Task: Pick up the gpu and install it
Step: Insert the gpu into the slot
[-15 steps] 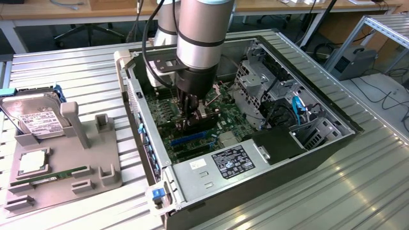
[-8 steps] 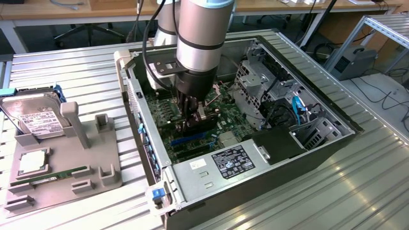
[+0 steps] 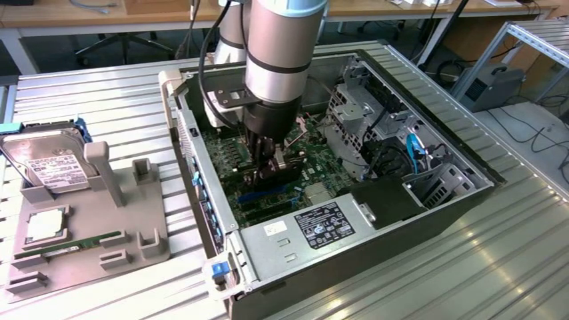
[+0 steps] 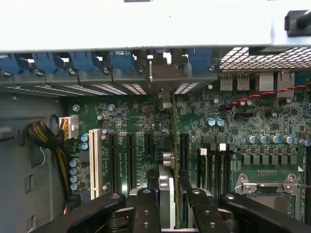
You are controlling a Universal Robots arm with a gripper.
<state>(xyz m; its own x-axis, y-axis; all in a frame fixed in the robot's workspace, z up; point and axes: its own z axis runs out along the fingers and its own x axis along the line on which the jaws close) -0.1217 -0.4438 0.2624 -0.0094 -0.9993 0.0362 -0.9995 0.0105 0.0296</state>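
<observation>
The open computer case (image 3: 427, 127) lies on a ribbed metal table (image 3: 498, 267), its green motherboard (image 4: 243, 121) exposed, a power supply (image 3: 311, 230) at one end. Near the table's edge a grey tray (image 3: 133, 240) holds a hard drive (image 3: 49, 163) and a memory stick (image 3: 71, 245). Inside the case the gripper (image 3: 271, 175) has its fingers (image 4: 146, 208) clamped narrow on the gpu (image 4: 173, 145), a thin card seen edge-on, upright over the slots.
</observation>
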